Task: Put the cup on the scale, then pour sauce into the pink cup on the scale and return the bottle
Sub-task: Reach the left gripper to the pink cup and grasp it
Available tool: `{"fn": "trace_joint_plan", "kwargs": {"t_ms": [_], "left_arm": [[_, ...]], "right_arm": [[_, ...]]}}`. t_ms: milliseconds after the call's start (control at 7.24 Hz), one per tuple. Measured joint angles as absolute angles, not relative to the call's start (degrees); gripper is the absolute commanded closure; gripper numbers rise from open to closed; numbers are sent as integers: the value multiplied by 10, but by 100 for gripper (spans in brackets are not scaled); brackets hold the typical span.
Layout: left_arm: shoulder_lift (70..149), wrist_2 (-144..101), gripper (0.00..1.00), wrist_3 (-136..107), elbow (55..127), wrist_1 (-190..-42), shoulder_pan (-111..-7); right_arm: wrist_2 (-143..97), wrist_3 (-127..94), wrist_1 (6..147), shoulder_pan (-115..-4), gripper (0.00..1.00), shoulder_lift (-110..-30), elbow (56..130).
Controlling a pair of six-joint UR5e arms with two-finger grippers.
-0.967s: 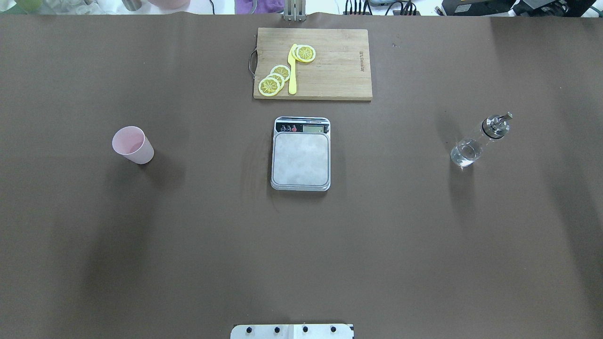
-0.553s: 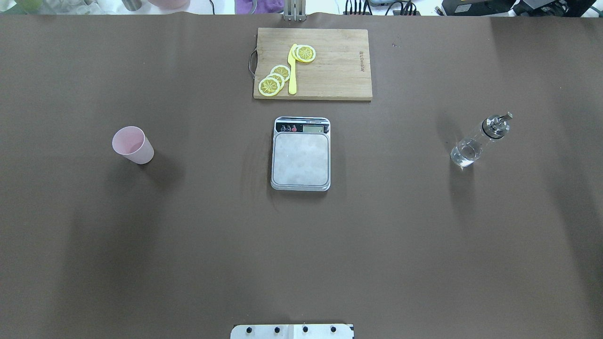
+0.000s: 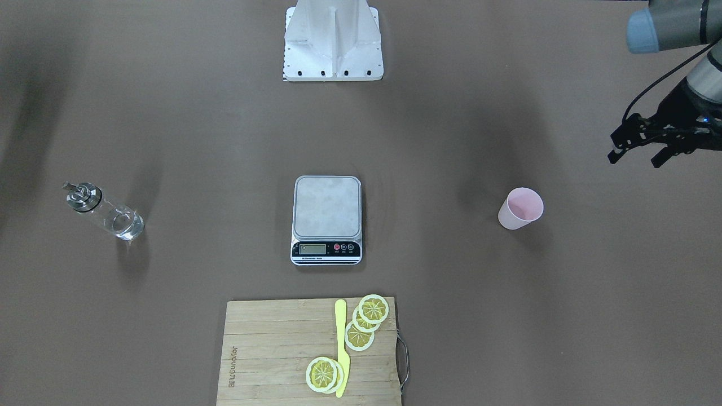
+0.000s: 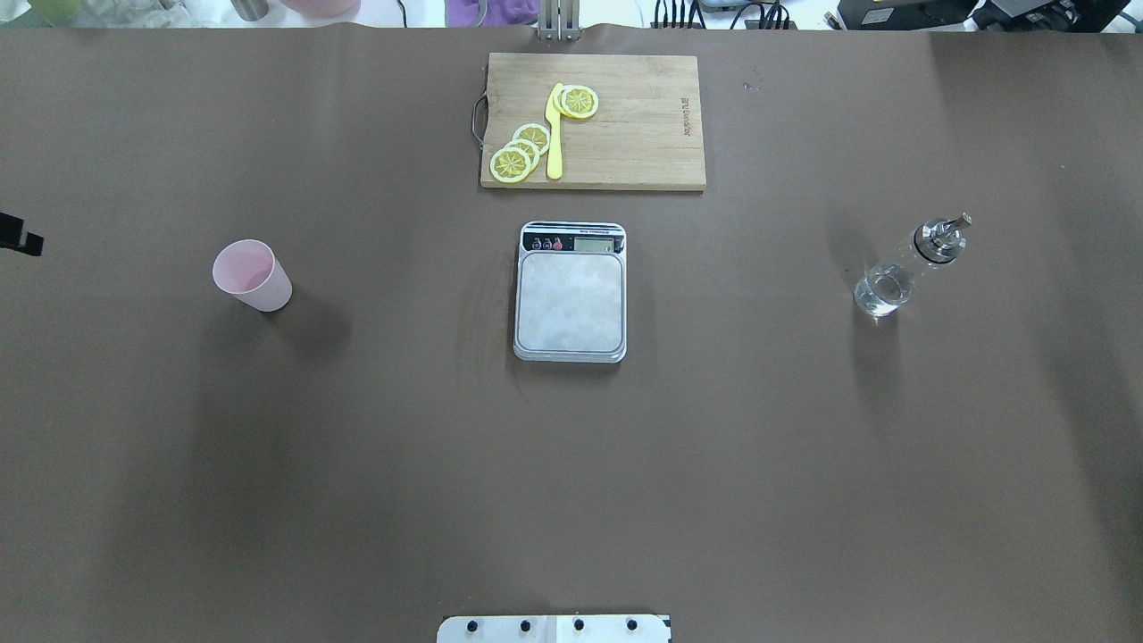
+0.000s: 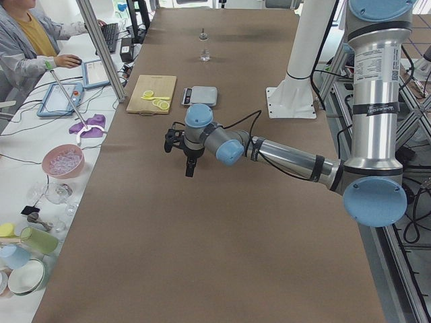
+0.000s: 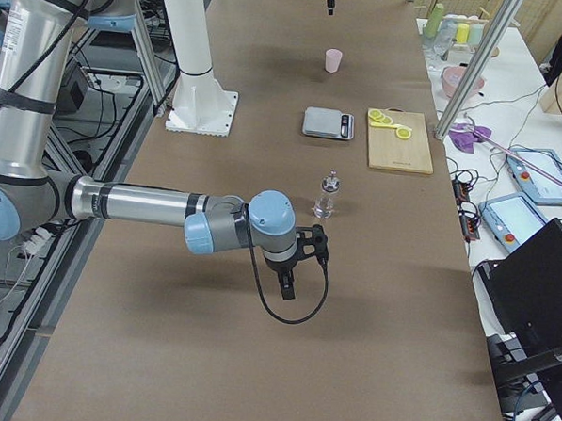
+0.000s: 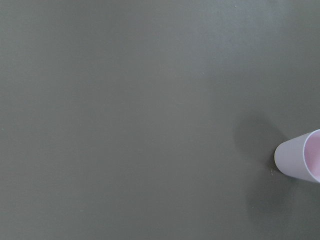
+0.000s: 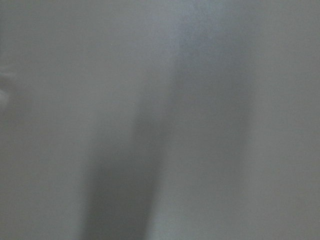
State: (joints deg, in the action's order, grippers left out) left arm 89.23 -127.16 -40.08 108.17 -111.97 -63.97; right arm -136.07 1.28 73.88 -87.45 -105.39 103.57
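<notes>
Front-facing view: the cup (image 3: 520,208) is seen standing upright, mouth up, on the brown surface (image 3: 451,316), well apart from the scale (image 3: 327,211), whose platform is bare. The left arm (image 3: 671,25) comes in at the upper right corner; its jaws are spread and grasp nothing, and are held above the surface, outward of the cup toward the right edge. The bottle (image 3: 104,211) stands far on the opposite side of the scale. Overhead view: only a black tip of the left jaws is caught at the left edge; the cup (image 4: 253,275) lies between that tip and the scale (image 4: 570,299), so the reach is judged to run inward toward the middle. Left side view: the left jaws are pointed down, clear of the surface; the cup cannot be made out here. Right side view: the right arm (image 6: 149,205) hangs near the bottle (image 6: 327,196); its jaws are spread and hold nothing. Left wrist view: the cup (image 7: 300,157) is cut by the right edge, so it is off-centre from the jaws. Right wrist view: only blurred surface is shown. Judgement: the left arm is the nearer one to the cup, whose long axis is vertical; a sideways approach is called for.
</notes>
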Motion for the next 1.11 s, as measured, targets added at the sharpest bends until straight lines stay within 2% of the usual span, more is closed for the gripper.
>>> {"fn": "trace_joint_plan", "kwargs": {"t_ms": [276, 691, 1105], "left_arm": [[944, -1242, 7, -448, 1063, -1107, -578], [974, -1200, 27, -473, 1042, -1103, -518], [998, -1220, 29, -479, 1013, -1103, -514]], "right_arm": [[-1360, 13, 738, -875, 0, -1054, 1035], [-1358, 13, 738, -874, 0, -1052, 1034], [-1359, 13, 738, -874, 0, -1052, 1033]]}}
